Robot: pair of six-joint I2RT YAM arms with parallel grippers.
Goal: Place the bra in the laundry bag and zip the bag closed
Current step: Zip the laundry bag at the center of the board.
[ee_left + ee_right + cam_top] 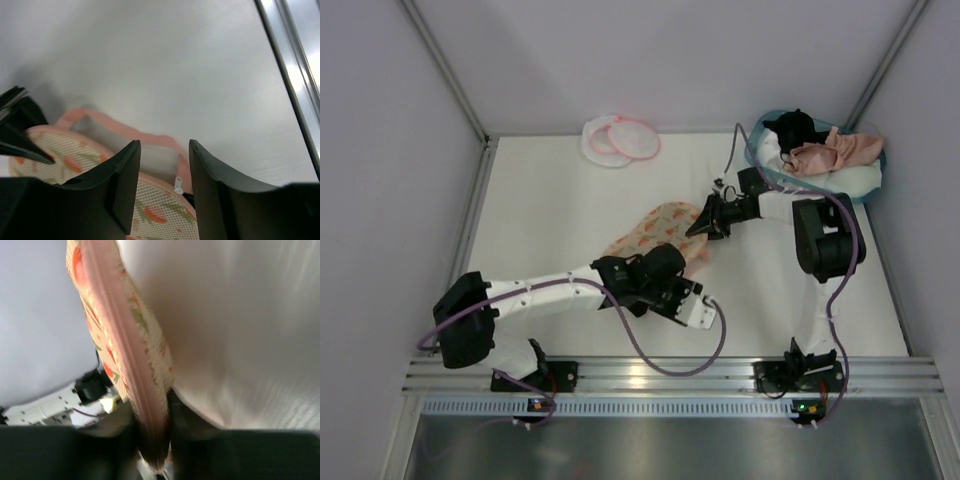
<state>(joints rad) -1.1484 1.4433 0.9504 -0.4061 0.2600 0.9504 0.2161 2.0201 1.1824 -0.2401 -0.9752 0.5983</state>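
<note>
**A:** Entry one, nearest the arm bases?

**B:** Left gripper (165, 146). It hangs over the near end of the orange-printed padded piece (655, 232). The jaws stand apart with a clear gap and nothing is held. The gap shows the piece's pink trim and a small white zipper pull (178, 186). I cannot tell whether the fingertips touch the fabric.

**A:** Entry two, the padded piece?

**B:** It has a mesh face with orange motifs, green stems and a pink zipped border. It lies mid-table (550, 190), slanting from near left to far right. The print is pattern only, too soft to read as lettering.

**A:** Entry three?

**B:** Right gripper (704, 226), at the padded piece's far-right edge. The jaws are closed on the pink zipper seam. Its wrist view shows that seam edge-on, pinched between the dark fingers (186, 432).

**A:** Entry four, the task's things?

**B:** The laundry bag (620, 138) is the padded piece itself. Beyond it, flat by the back wall, lie two round white mesh discs with pink rims, overlapping.

The bra (840, 148) is black and lies inside the padded piece, partly sticking out at its near end. A salmon-pink garment in the teal basket is draped over a white garment (850, 182), with a black garment (792, 128) just to its left. Neither gripper touches it.
</note>
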